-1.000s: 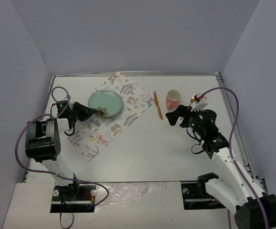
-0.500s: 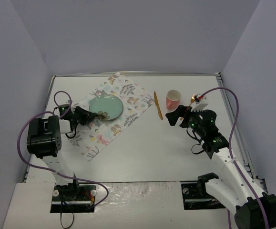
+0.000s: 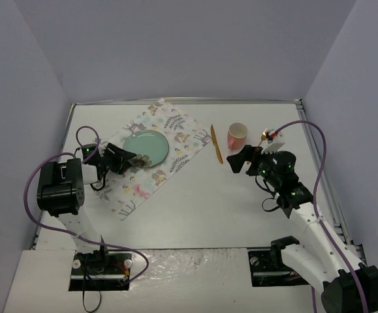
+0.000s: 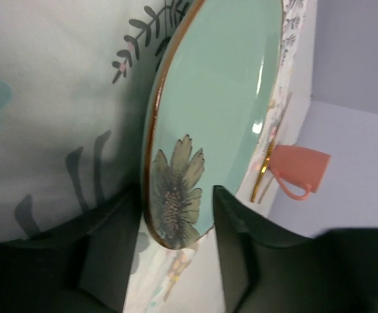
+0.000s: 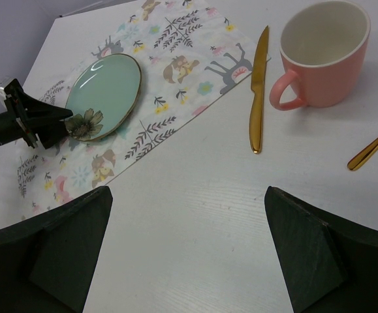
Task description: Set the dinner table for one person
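A mint-green plate (image 3: 146, 145) with a flower print lies on the animal-and-leaf placemat (image 3: 175, 138) at the left of the white dinner table (image 3: 195, 202). My left gripper (image 3: 131, 158) is low at the plate's near-left rim. In the left wrist view its jaws (image 4: 175, 195) are partly open around the rim of the plate (image 4: 228, 85). The right wrist view shows the same gripper at the plate (image 5: 107, 91). My right gripper (image 3: 236, 158) is open and empty above bare table (image 5: 185, 192), to the right of the placemat (image 5: 175, 39).
A gold knife (image 3: 216, 143) lies just off the placemat's right corner, and it also shows in the right wrist view (image 5: 259, 91). A pink cup (image 3: 237, 135) stands upright to its right. A gold utensil handle (image 5: 371, 149) lies near the cup (image 5: 322, 52). Walls enclose the table.
The plate has slid a little toward the near edge on the placemat. My left gripper has moved down, in against the plate's rim. The right arm has not moved.
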Tool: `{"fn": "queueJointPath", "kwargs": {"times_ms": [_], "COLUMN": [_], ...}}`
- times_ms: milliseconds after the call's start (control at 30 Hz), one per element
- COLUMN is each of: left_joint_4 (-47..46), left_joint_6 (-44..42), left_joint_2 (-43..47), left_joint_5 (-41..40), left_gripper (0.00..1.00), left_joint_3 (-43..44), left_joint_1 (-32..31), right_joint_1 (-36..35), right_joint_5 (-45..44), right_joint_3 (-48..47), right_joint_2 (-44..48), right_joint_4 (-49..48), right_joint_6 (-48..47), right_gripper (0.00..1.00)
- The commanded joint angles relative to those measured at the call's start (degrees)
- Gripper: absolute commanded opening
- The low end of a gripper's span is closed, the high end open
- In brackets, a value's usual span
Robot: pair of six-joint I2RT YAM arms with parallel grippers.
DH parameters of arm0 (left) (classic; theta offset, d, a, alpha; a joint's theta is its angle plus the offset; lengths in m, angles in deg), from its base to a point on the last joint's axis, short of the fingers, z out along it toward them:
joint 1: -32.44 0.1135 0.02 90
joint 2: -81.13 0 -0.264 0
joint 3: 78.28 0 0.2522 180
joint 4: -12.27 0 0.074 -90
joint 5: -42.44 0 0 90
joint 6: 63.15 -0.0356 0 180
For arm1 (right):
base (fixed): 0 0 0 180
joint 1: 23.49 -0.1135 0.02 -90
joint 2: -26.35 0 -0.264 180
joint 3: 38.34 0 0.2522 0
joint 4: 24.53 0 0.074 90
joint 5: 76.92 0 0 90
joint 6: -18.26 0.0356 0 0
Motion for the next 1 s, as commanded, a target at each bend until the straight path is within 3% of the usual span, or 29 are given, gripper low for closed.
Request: {"fn": "queueJointPath", "kwargs": {"times_ms": [0,200,333,433,633,967], "left_joint_4": [2.8,18.3,34.8,47.2,59.4,69.4], "left_joint_6": [-3.2,-10.2,-17.3,-22.5,-31.2,-43.6], "left_joint_2": [5.4,9.8,14.8,18.5,24.6,30.8], "left_joint_5": [-0.5,-5.3,-11.7,-17.4,-27.1,-45.9], "left_gripper": [0.52,0.83,0.94,0.96,0.97,0.97], "left_joint_3": [1.4,5.2,10.9,16.4,22.9,28.5], "left_joint_1": [-0.1,-0.2,-0.4,-0.6,-2.4,-4.4], "right_joint_1": [0.6,0.5,0.5,0.4,0.4,-2.5], "right_joint_5": [0.7,-0.6,-4.8,-10.0,-14.7,-27.7], "right_joint_3": [-0.4,-1.2,-3.6,-5.4,-7.9,-19.4], "right_joint_2": [1.3,1.3,0.4,-1.0,-4.8,-19.4], "right_joint_4": [-4.9,-3.6,-0.6,1.9,4.4,9.7], "right_joint_6": [-1.0,-1.5,-2.4,-2.2,-1.7,0.5], "right_gripper": [1.00,1.00,1.00,1.00,0.99,0.96]}}
